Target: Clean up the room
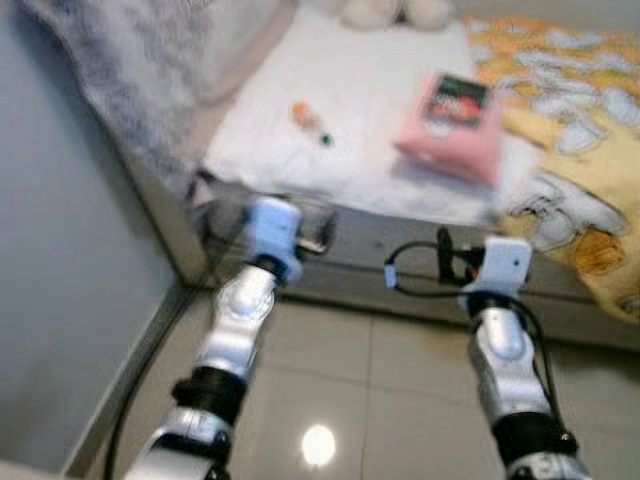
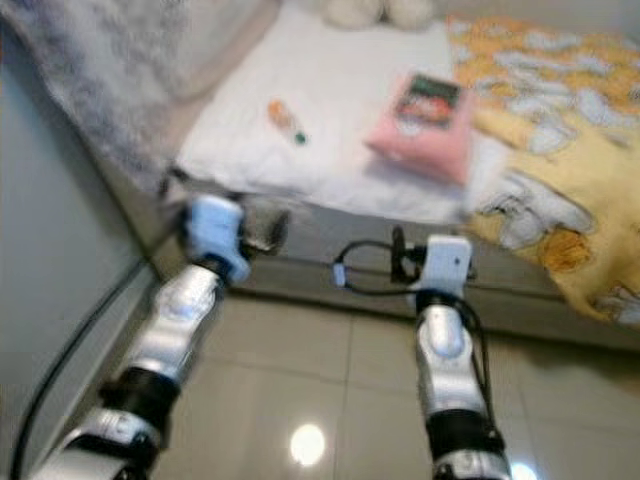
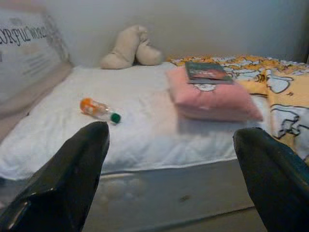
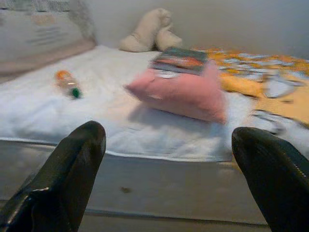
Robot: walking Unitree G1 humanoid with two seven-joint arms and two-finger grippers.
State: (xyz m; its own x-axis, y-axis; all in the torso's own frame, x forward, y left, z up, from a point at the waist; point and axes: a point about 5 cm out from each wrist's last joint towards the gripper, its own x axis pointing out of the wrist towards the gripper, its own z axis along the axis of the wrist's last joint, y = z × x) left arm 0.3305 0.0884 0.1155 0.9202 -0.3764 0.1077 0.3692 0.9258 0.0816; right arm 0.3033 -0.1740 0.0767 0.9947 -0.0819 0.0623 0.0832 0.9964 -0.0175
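Clear plastic bottle (image 3: 99, 110) with orange label and green cap lay on its side on the white bedsheet (image 3: 145, 125), well apart from the pink pillow (image 3: 212, 94) bearing a book (image 3: 207, 71); left gripper (image 3: 174, 159) and right gripper (image 4: 169, 164) were both spread, near the bed edge

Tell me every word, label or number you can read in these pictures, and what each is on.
"...ORFUL WORL...": large letters on the grey pillow at the head of the bed, cut off at both ends; the smaller lines beneath are too blurred to read.
Book on the pink cushion: cover print too blurred to read.
Bottle with the orange end: no legible label.
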